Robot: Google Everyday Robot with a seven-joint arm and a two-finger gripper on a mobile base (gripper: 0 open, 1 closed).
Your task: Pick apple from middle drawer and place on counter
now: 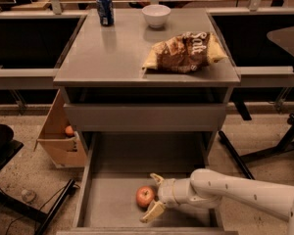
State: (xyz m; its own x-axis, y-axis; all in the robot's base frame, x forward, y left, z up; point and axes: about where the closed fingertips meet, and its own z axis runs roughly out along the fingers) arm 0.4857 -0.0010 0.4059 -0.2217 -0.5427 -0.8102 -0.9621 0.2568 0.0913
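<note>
The apple (145, 196), small and red-orange, lies on the grey floor of the open middle drawer (115, 173), near its front. My gripper (154, 196) reaches in from the right on a white arm and sits low in the drawer. Its two tan fingers are spread, one behind the apple and one in front of it, right against the apple's right side. The fingers are just starting to close on the apple. The counter (112, 48) is the grey top of the cabinet above the drawer.
On the counter stand a blue can (105, 9), a white bowl (156, 15) and a brown chip bag (185, 51). A cardboard box (59, 136) holding an orange fruit (69, 130) sits on the floor to the left. Dark recessed bins flank the cabinet.
</note>
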